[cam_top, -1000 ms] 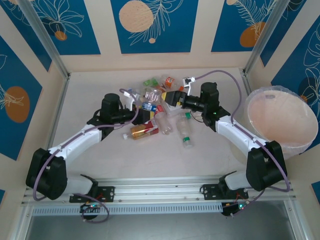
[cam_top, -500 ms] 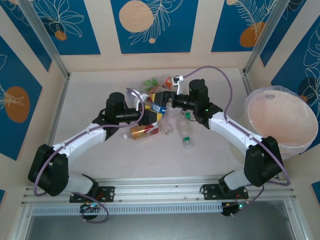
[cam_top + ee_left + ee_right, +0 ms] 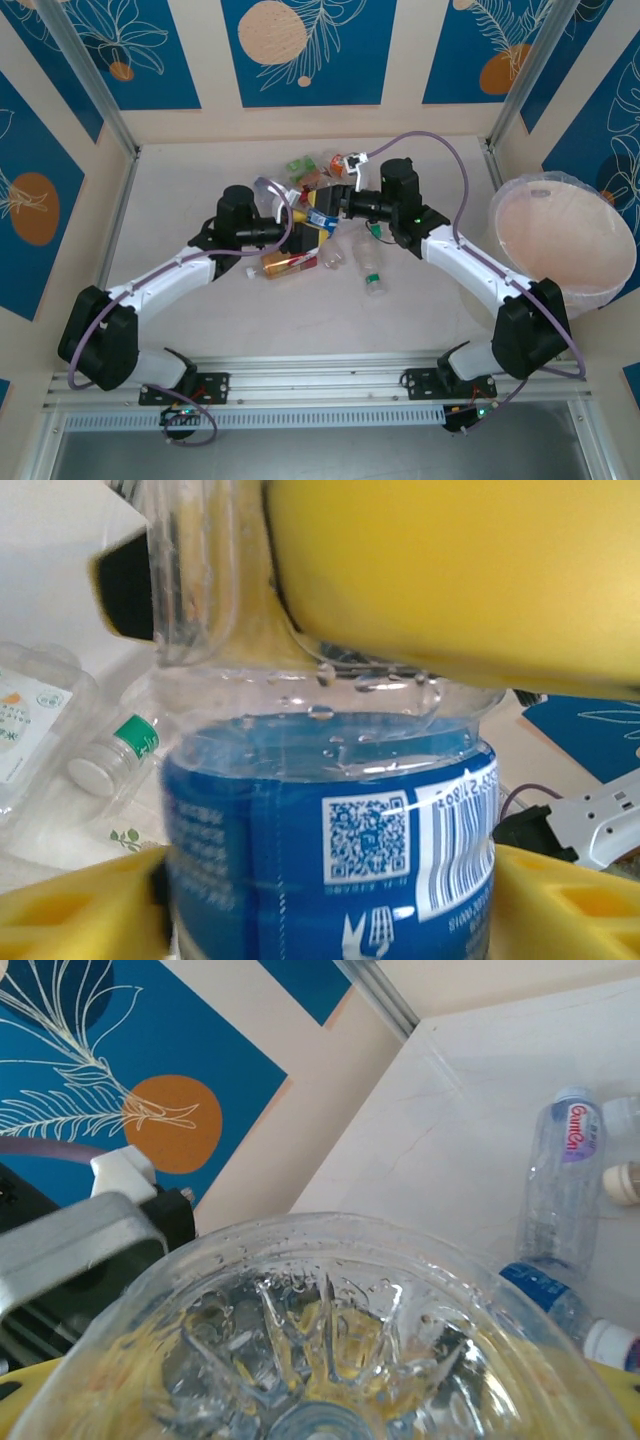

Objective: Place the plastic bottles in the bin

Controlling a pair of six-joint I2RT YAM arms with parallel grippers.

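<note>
**Top external, left wrist and right wrist views.** The left gripper [image 3: 330, 915] pinches the blue-labelled bottle [image 3: 300, 840]. Its yellow fingers [image 3: 75, 910] press against the label on either side, and the bottle stands between them with its clear base end above. In the top external view this bottle lies at the middle of the table [image 3: 180, 200], where the two grippers meet.

The right gripper [image 3: 320, 1405] is closed on the base end of the same bottle [image 3: 320, 1330], which we see end-on, its ribbed base towards the wrist camera. A yellow finger shows at each lower corner, against the bottle's wall. In the left wrist view the same clear base end sits against a large yellow finger, just above the blue label.

The remaining plastic bottles lie loose on the table around the grippers:
- A red-labelled bottle [image 3: 288, 263] lies on its side, just near of the left gripper.
- A bottle with a green band [image 3: 372, 268] lies near of the right gripper.
- A green-labelled bottle [image 3: 300, 165] and an orange-labelled bottle [image 3: 336, 160] lie on the far side of the pile.

The bin [image 3: 560, 235] stands at the right edge of the table, well apart from the pile and both grippers. Its mouth faces up, and its pale pinkish inner surface lies open to view.
</note>
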